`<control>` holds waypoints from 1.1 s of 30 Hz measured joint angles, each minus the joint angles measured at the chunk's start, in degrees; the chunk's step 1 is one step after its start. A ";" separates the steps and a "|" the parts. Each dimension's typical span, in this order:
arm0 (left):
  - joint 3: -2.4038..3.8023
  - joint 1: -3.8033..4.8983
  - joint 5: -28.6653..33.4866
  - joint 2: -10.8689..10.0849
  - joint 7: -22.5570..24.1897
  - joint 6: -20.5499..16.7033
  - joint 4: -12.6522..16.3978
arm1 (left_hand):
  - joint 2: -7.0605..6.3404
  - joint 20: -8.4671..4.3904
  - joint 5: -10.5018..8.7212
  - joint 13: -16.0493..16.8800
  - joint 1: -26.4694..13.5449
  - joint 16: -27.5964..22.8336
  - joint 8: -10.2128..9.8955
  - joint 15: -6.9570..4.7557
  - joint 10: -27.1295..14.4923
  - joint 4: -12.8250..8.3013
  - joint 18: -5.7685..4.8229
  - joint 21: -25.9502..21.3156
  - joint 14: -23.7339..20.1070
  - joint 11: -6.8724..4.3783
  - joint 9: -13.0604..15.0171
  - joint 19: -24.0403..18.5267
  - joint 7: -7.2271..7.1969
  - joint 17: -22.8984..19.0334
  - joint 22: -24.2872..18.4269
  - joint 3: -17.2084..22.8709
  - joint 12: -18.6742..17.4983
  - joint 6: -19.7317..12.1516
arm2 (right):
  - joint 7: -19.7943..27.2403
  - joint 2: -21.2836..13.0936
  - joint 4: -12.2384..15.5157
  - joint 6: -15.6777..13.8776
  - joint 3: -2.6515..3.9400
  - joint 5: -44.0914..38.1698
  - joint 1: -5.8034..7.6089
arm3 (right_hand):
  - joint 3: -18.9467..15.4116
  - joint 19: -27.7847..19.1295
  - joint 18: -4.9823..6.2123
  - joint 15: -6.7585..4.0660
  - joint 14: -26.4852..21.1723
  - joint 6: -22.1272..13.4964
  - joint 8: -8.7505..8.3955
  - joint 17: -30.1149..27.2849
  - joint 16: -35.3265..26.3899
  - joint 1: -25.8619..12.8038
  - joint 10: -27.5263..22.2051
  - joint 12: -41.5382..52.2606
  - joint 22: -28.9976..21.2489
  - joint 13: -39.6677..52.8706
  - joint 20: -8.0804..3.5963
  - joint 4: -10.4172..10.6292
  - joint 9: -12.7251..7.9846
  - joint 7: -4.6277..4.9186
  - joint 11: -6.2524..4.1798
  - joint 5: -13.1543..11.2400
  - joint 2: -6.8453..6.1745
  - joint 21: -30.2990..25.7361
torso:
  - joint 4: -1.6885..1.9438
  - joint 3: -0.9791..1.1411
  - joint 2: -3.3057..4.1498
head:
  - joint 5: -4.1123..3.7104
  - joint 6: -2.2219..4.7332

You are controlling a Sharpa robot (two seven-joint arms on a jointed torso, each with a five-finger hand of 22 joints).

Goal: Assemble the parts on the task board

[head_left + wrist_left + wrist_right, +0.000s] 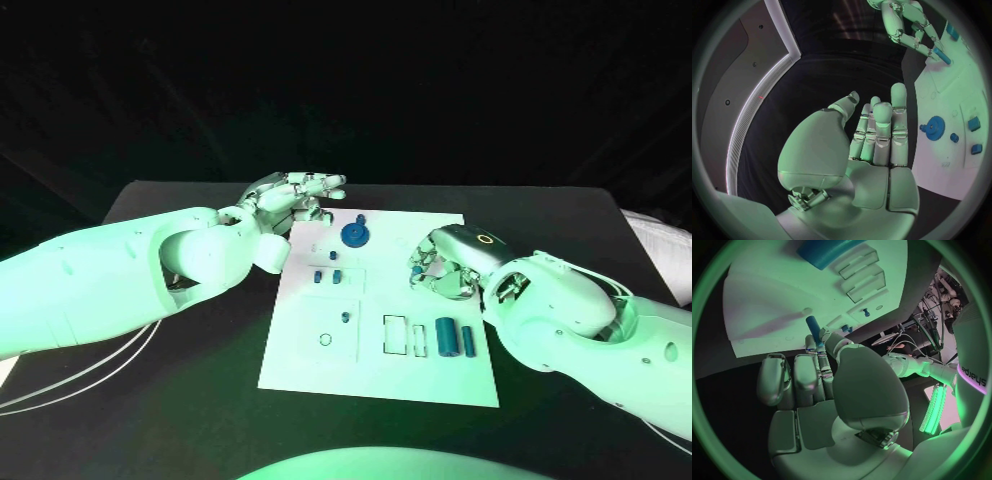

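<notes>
The white task board (378, 372) lies in the middle of the black table. My right hand (447, 262) hovers over the board's right side and pinches a small blue peg (812, 325) between thumb and fingers; the left wrist view also shows that peg (942, 56). My left hand (296, 195) is at the board's far left corner, fingers stretched out and holding nothing. A blue gear (356, 236) stands on the far part of the board. Small blue pieces (330, 277) sit just nearer than the gear, and two blue cylinders (457, 337) lie at the near right.
Rectangular slots (405, 335) and a small oval recess (326, 339) are cut in the board's near half. Bare black table (188, 420) surrounds the board. Thin cables (87, 375) trail under my left arm.
</notes>
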 measured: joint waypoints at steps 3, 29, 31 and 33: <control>-0.01 0.00 -0.04 -0.08 -0.02 0.02 0.00 | 0.00 0.00 0.00 0.00 0.00 0.00 0.00 0.00 -0.19 -0.16 0.00 0.00 0.00 0.19 0.00 0.00 0.00 0.00 0.00 -0.16 0.00 0.00 | -0.16 -1.00 2.40 -0.10 0.35 0.62 0.05 | 0.00 0.00 0.00 0.00 0.00 0.00 -0.01 0.00 0.00 0.00 0.06 -0.33 0.00 -0.08 0.00 0.00 0.00 0.00 -0.05 -0.01 0.00 -0.01 | -0.03 -0.03 -0.02 | 0.09 0.01; -0.03 0.00 -0.20 0.48 -0.10 0.49 -0.15 | 0.30 0.00 0.00 0.04 0.30 0.00 0.00 0.00 -0.42 -0.16 0.00 -0.21 0.00 0.01 -0.04 0.00 0.20 -0.22 -0.05 -0.16 0.26 -0.21 | 2.76 12.05 3.02 -0.76 0.23 5.35 -6.36 | 0.26 0.00 0.00 0.00 0.00 -0.88 -0.58 0.16 0.22 -0.01 -0.46 -1.69 -0.04 -0.29 0.00 -0.26 -0.09 0.64 0.47 1.04 -0.02 -0.02 | 0.10 -0.05 0.10 | 2.14 -1.04; -0.03 0.00 -0.20 0.50 -0.10 0.52 -0.13 | 0.30 0.00 0.00 0.04 0.30 0.00 0.00 0.00 -0.42 -0.16 0.00 -0.21 0.00 0.01 -0.04 0.00 0.20 -0.22 -0.05 -0.16 0.27 -0.21 | 3.06 12.66 2.12 -0.68 0.01 5.51 -6.60 | 0.27 0.00 0.00 0.00 0.00 -0.95 -0.58 0.16 0.22 -0.01 -0.46 -1.69 -0.04 -0.29 0.00 -0.27 -0.23 0.70 0.47 1.04 -0.02 -0.02 | 0.10 -0.05 0.10 | 2.27 -1.16; -0.03 0.00 -0.21 0.51 -0.10 0.54 -0.13 | 0.30 0.00 0.00 0.04 0.30 0.00 0.00 0.00 -0.42 -0.16 0.00 -0.21 0.00 0.01 -0.04 0.00 0.20 -0.21 -0.05 -0.16 0.26 -0.20 | 3.27 13.05 1.45 -0.58 -0.18 5.57 -6.71 | 0.41 0.00 0.00 0.00 0.00 -0.98 -0.63 0.16 0.22 -0.01 -0.46 -1.77 -0.04 -0.33 0.00 -0.41 -0.24 0.68 0.47 1.05 -0.02 -0.02 | 0.10 -0.04 0.09 | 2.42 -1.28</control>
